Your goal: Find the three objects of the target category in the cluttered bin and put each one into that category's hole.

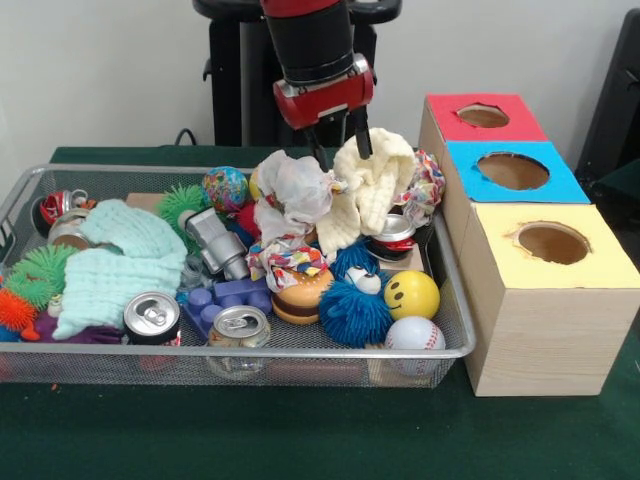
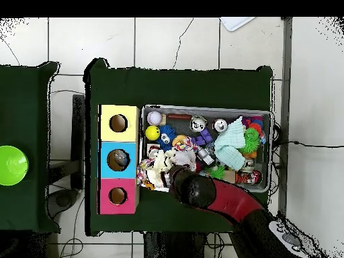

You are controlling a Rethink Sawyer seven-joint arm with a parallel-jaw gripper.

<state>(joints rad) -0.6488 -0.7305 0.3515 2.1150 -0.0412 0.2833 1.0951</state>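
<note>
My gripper [image 1: 343,158] hangs open over the back of the wire bin [image 1: 455,300]. Its fingers come down between a crumpled white cloth [image 1: 295,188] and a cream knitted cloth [image 1: 378,185], close to both, with nothing clearly held between them. A mint cloth [image 1: 120,255] lies at the bin's left and a patterned cloth [image 1: 288,260] in the middle. Three boxes stand right of the bin, each with one hole: red [image 1: 445,108], blue [image 1: 565,188], yellow [image 1: 610,262]. In the overhead view the arm [image 2: 201,191] hides the gripper beside the cream cloth [image 2: 160,164].
The bin also holds drink cans [image 1: 152,317] [image 1: 240,325] [image 1: 395,232], a yellow smiley ball [image 1: 411,294], a baseball [image 1: 415,334], a blue fuzzy toy [image 1: 350,310], a toy hamburger [image 1: 300,297], green spiky balls [image 1: 38,272] and a globe ball [image 1: 226,188]. Something greyish shows in the blue box's hole [image 2: 119,159].
</note>
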